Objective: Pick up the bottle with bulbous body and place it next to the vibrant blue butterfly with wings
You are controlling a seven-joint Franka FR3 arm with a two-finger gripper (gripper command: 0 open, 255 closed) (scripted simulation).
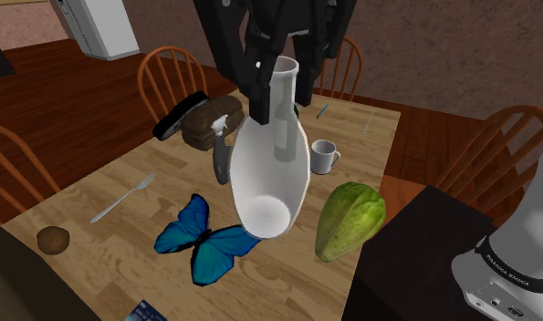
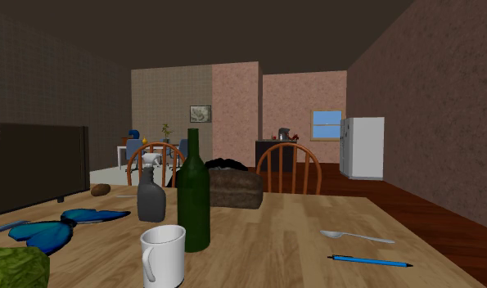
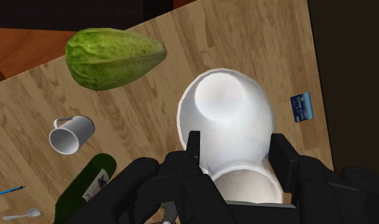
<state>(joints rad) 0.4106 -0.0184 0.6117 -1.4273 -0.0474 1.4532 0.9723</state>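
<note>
A: What is the largest thing beneath the end effector (image 1: 280, 91)?

B: It is the light wooden table (image 1: 370, 137). It spreads out below the end effector on every side.

A: And what does the end effector carry?

B: Its two black fingers (image 3: 193, 151) are closed around the neck of the white bottle with a bulbous body (image 1: 269, 173). The bottle hangs from the end effector, raised above the table, and its wide body points away from the fingers.

A: Where is the blue butterfly (image 1: 205, 239)?

B: It lies flat on the table, below the end effector. In the shoulder view it is just to the left of the bottle's base.

A: What else lies below?

B: A green leafy vegetable (image 1: 349, 221) rests on the table on the other side of the bottle from the butterfly. A dark green glass bottle (image 3: 86, 188) stands upright close under the end effector, and a white mug (image 3: 71, 133) is near it. A small blue card (image 3: 301, 106) lies on the table beyond the fingers, on the side of the white bottle away from the mug.
</note>
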